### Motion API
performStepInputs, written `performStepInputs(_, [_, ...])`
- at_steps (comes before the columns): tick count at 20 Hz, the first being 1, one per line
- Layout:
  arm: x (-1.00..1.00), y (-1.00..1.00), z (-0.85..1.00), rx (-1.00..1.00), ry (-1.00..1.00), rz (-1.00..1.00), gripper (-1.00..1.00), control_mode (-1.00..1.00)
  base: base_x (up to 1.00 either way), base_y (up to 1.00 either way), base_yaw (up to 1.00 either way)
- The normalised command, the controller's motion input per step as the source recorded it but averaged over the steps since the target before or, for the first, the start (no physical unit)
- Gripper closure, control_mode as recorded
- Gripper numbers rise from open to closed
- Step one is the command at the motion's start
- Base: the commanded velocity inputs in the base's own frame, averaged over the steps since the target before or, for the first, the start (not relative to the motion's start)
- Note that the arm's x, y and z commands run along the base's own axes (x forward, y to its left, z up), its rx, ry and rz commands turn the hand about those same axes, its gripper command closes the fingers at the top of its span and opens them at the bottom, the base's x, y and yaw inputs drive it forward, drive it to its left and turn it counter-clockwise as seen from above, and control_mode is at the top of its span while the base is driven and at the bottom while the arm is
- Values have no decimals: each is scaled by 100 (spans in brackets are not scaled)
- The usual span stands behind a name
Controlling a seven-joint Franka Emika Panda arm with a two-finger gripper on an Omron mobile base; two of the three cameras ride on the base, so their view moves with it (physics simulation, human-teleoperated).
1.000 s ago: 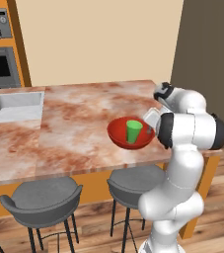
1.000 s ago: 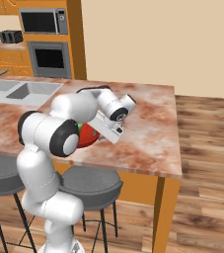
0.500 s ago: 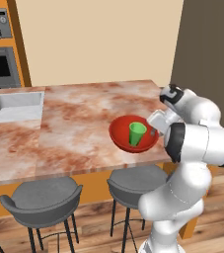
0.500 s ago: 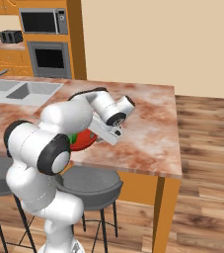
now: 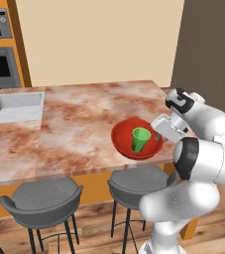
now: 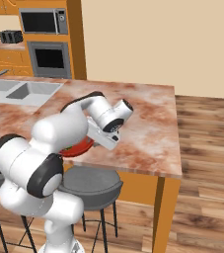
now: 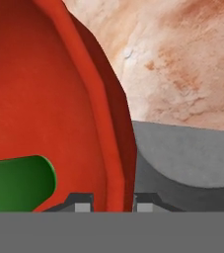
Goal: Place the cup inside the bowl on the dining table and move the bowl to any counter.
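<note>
The bowl (image 5: 134,140) is held in the air over the near edge of the dining table (image 5: 74,124), near a grey stool (image 5: 136,179). The cup (image 5: 140,139) stands upright inside the bowl, close to its centre. The gripper (image 5: 157,137) is positioned at the bowl's right rim. In the hand view, the two fingertips (image 7: 83,201) straddle the red rim, one inside the bowl (image 7: 44,99) and one outside, with the jaws narrowed to the rim's thickness and gripping it. The cup (image 7: 17,183) appears in that view as a green shape low inside the bowl, clear of the fingers. In the right base view, the arm covers most of the bowl (image 6: 79,147). A second stool (image 5: 42,201) stands to the left, and an inset sink (image 5: 12,105) occupies the table's far left.
</note>
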Motion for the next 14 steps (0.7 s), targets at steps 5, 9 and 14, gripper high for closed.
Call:
performStepInputs(5, [-33,0,7,0,0,0,100,-100,0,0,0])
performStepInputs(9, [-15,0,1,0,0,0,100,-100,0,0,0])
performStepInputs(14, [0,0,0,0,0,0,100,-100,0,0,0])
